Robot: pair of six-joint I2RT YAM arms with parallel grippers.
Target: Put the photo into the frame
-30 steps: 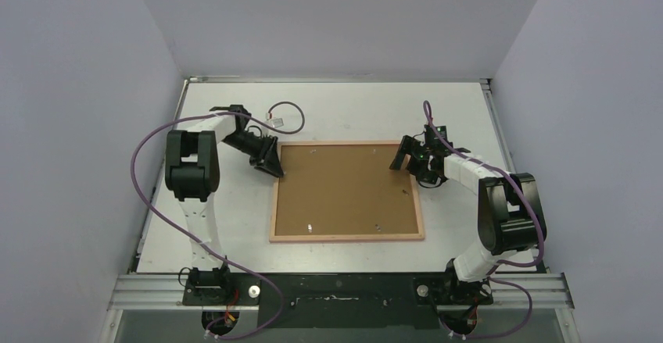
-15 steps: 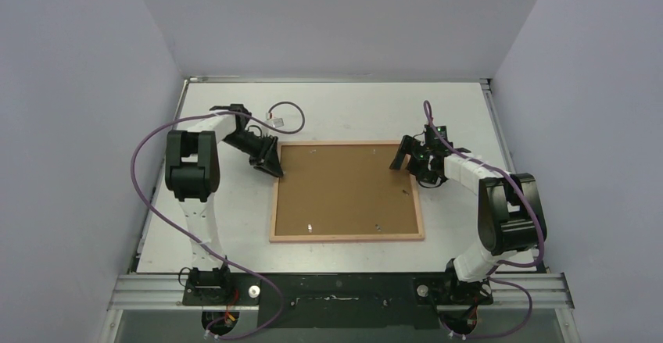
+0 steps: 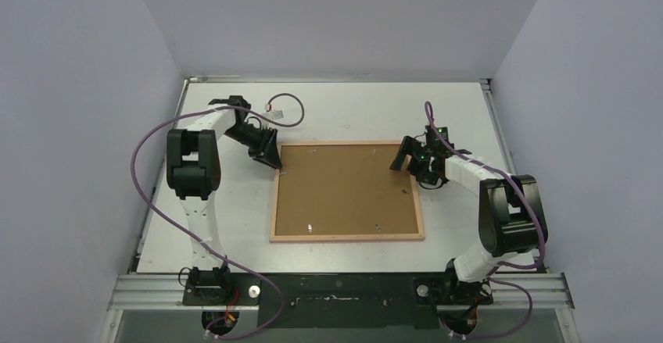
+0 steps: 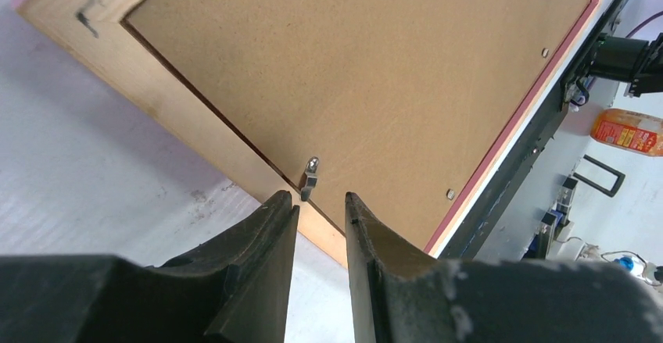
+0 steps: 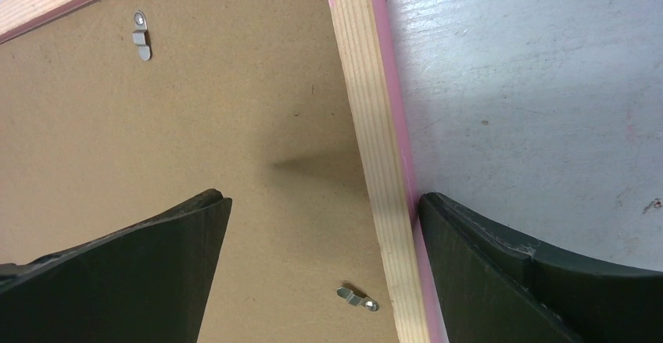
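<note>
The frame (image 3: 348, 237) lies face down mid-table, its pink-edged wood border around the brown backing panel (image 3: 344, 191). The photo is hidden. My left gripper (image 3: 268, 154) is at the frame's far left corner. In the left wrist view it (image 4: 320, 201) is open by a narrow gap, its tips just short of a small metal clip (image 4: 310, 179) at the edge of the border (image 4: 180, 108). My right gripper (image 3: 410, 160) is wide open. In the right wrist view it (image 5: 320, 202) straddles the right border (image 5: 375, 124), one finger over the panel (image 5: 195, 124), the other outside on the table.
More metal clips (image 5: 357, 298) (image 5: 141, 42) sit on the panel near the border. A purple cable with a white connector (image 3: 275, 114) lies behind the left gripper. The walls stand close on three sides. An orange bottle (image 4: 629, 128) shows beyond the table's near edge.
My left gripper has moved a little toward the far side along the frame's left edge, and its cable loop has shifted. The right arm and the frame have not moved.
</note>
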